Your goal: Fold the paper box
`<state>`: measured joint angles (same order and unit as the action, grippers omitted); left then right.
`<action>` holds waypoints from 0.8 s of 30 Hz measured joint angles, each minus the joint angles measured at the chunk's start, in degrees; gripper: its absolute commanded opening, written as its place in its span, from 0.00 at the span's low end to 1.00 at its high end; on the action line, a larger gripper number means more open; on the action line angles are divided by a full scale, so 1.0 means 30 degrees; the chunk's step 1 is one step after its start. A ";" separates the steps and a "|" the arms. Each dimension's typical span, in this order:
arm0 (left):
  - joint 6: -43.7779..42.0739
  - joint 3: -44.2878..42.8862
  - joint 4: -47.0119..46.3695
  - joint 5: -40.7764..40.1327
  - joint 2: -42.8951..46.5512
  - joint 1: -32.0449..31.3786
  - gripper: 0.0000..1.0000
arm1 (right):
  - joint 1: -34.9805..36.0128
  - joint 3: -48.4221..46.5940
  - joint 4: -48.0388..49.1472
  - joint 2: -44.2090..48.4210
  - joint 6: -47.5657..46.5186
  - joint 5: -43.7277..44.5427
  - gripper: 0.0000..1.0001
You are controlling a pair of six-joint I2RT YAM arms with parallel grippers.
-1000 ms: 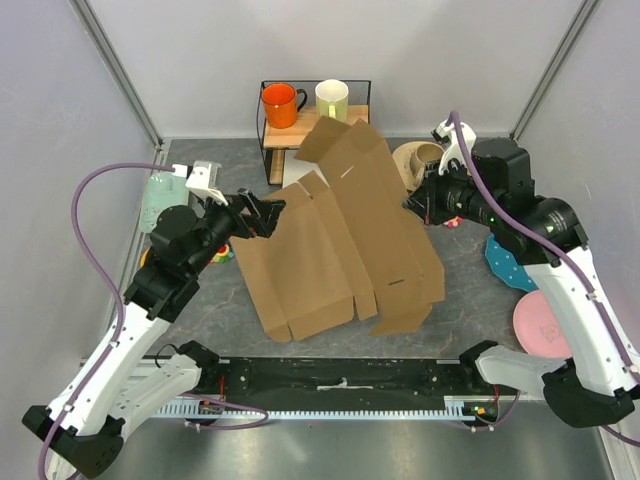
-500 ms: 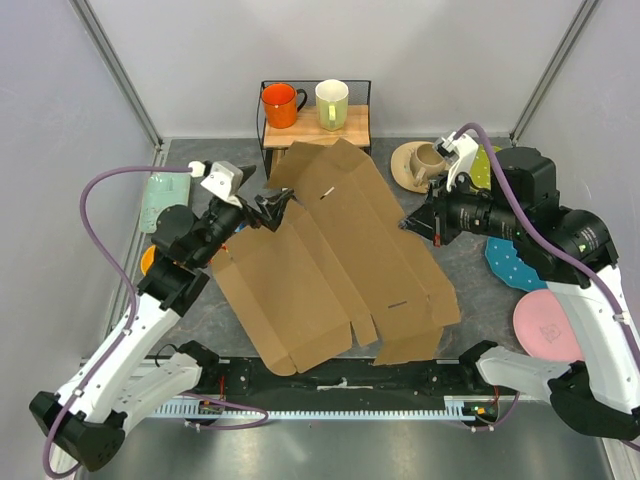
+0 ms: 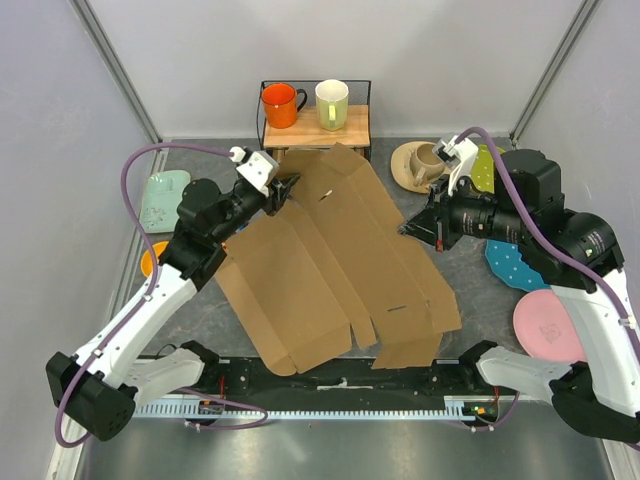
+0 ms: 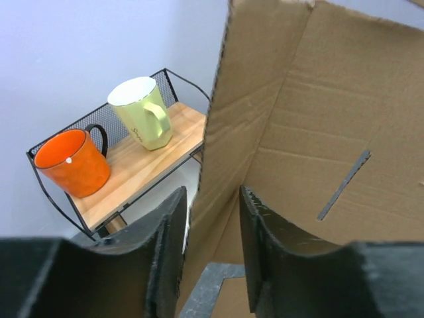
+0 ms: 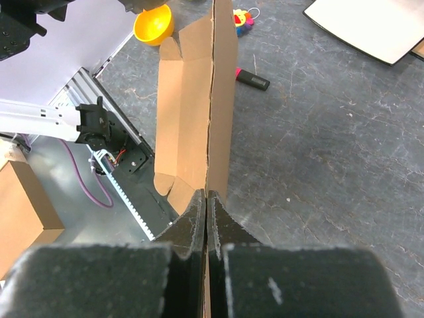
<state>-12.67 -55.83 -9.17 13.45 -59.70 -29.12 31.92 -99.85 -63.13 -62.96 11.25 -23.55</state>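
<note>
My right gripper (image 5: 207,199) is closed tight on the thin edge of the paper box (image 3: 340,260). My left gripper (image 4: 209,199) stands part open astride a rear flap and does not yet press it. The box lies unfolded in the middle of the top view, held between both arms. I judge it light and stiff, but it bends only along its creases and crushes easily, so I would hold it at the edges, close to a crease. The top view gives the whole outline. Only the left wrist view shows the gap beside the fingers (image 4: 165,238), and only the right wrist view shows the clamped edge.
</note>
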 measured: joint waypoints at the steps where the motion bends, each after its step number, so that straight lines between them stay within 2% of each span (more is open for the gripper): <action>1: -0.0095 -0.0058 -0.0015 0.0095 -0.0007 0.0000 0.29 | 0.0007 0.0000 -0.0015 0.0015 -0.0015 0.0022 0.00; 4: -0.0131 -0.0277 -0.0029 0.0532 -0.0007 0.0000 0.15 | 0.0015 0.0000 -0.0007 0.0058 -0.0044 0.0182 0.01; 5: -0.0146 -0.0350 0.0007 0.0648 -0.0007 -0.0036 0.11 | 0.0029 0.0000 -0.0015 0.0073 -0.0044 0.0306 0.14; 6: -0.0168 -0.0437 0.0066 0.0758 -0.0015 -0.0073 0.02 | 0.0044 0.0000 0.0022 0.0073 -0.0051 0.0444 0.25; 8: -0.0306 -0.0699 0.0357 0.0940 -0.0051 -0.0087 0.02 | 0.0044 -0.0015 -0.0015 0.0073 0.0000 0.0736 0.65; 11: -0.0408 -0.1384 0.0845 0.1049 -0.0197 -0.0073 0.02 | 0.0058 -0.0459 -0.0284 -0.0138 0.0168 0.1574 0.92; 13: -0.0372 -0.2142 0.1297 0.1035 -0.0277 -0.0073 0.02 | 0.0080 -0.1158 -0.0372 -0.0437 0.0335 0.2557 0.98; 17: 0.0576 -0.4320 0.2237 0.0517 -0.0437 -0.0073 0.02 | 0.0080 -0.2841 -0.0124 -0.0823 0.0816 0.4867 0.98; 24: 0.5348 -0.7949 0.4940 -0.0474 -0.0612 -0.0080 0.02 | 0.0080 -0.4357 0.2266 -0.0211 0.2718 0.7002 0.98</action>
<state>3.38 -79.68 5.65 12.03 -61.54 -29.36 32.16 -112.92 -56.34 -63.59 19.40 -2.55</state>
